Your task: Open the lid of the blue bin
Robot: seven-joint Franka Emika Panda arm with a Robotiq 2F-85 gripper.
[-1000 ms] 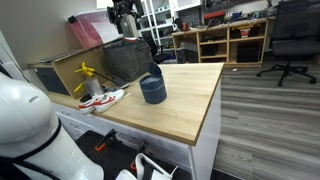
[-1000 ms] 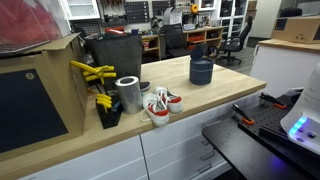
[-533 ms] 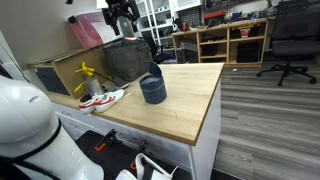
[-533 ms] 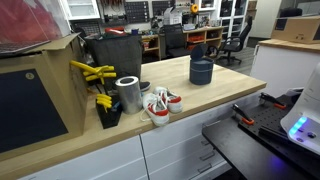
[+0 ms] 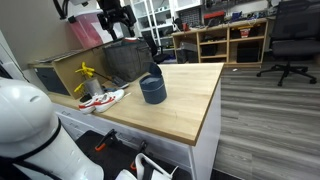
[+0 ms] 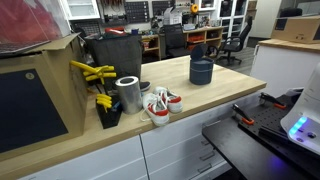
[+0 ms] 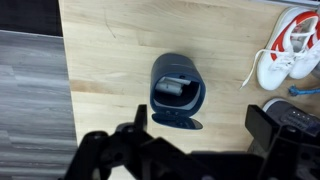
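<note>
The blue bin point(image 5: 153, 91) stands on the wooden table point(image 5: 190, 110), and shows in both exterior views point(image 6: 201, 72). Its lid point(image 5: 153, 71) is tipped up and stands at the bin's rim. In the wrist view the bin point(image 7: 160, 90) is open, with a grey object point(image 7: 175, 85) inside. The lid point(image 7: 178, 122) hangs at its near side there. My gripper point(image 5: 122, 22) is open and empty, high above the table, over the bin. Its fingers point(image 7: 200, 125) frame the bin from above.
White and red sneakers point(image 6: 158, 105) lie near a silver canister point(image 6: 128, 93). Yellow tools point(image 6: 92, 72) and a large dark box point(image 6: 115, 55) stand behind them. The sneakers also show in the wrist view point(image 7: 290, 50). The table drops off to grey flooring point(image 7: 30, 100).
The gripper has shifted slightly to the left at the top of the exterior view, and more of the arm shows. The bin and lid have not moved.
</note>
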